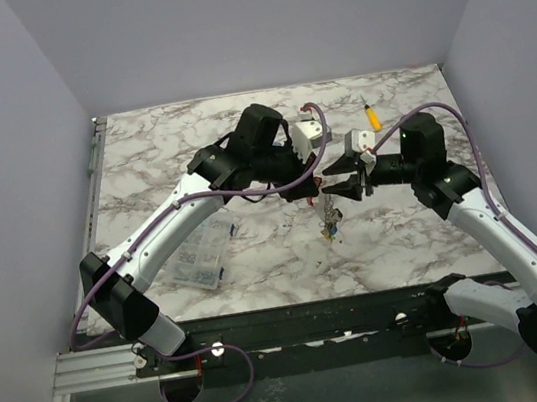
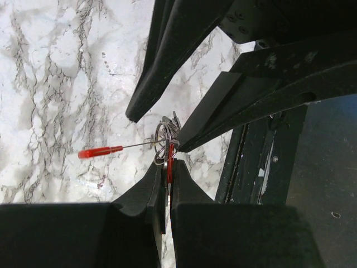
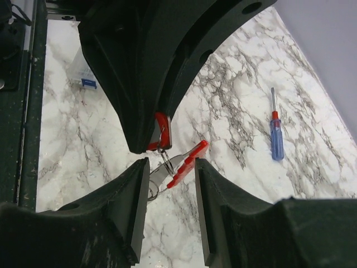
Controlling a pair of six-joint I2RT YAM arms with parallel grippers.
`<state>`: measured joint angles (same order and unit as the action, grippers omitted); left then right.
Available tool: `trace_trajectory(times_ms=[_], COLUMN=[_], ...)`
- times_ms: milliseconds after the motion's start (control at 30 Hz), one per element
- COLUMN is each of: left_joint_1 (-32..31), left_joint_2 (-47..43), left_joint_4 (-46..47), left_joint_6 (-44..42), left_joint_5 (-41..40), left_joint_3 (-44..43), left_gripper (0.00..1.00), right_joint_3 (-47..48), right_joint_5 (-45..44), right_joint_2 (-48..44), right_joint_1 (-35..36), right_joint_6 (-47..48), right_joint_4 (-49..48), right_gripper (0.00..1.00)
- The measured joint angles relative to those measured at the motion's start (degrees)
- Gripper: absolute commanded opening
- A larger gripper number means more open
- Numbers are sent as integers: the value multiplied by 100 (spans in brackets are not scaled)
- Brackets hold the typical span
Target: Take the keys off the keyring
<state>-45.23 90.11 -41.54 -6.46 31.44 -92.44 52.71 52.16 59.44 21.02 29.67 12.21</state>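
While my left tool [image 2: 169,168] is clamping shut on the red curved plastic keyring [image 3: 162,130], holding it above the marbled bench [image 1: 405,231], my right tool [image 3: 171,166] is standing open beside the keys. The tiny keys [image 1: 331,224] are dangling below, blurring together, and that clamp is hiding most of the loop.

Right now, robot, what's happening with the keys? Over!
Left gripper shut on keyring. Right gripper open, beside the keyring. Keys hang from it. Screwdriver aside, not in the way.
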Motion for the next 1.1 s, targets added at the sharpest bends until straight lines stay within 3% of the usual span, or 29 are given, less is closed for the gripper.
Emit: trace_trajectory(times_ms=[167, 400, 600, 1100], left_joint_1=[-46, -55, -46, 621], left_joint_2=[0, 0, 0, -107], left_joint_4=[0, -13, -20, 407], left_joint_6=[-28, -35, -48, 136], left_joint_5=[0, -7, -87, -155], left_joint_3=[0, 0, 2, 568], left_gripper=[0, 0, 0, 0], right_joint_3=[197, 245, 251, -118], right_joint_5=[177, 308, 306, -376], right_joint_2=[181, 201, 186, -177], right_joint_1=[0, 0, 0, 4], right_joint_6=[431, 927, 994, -105], right_joint_4=[306, 603, 658, 109], right_gripper=[35, 1, 1, 1])
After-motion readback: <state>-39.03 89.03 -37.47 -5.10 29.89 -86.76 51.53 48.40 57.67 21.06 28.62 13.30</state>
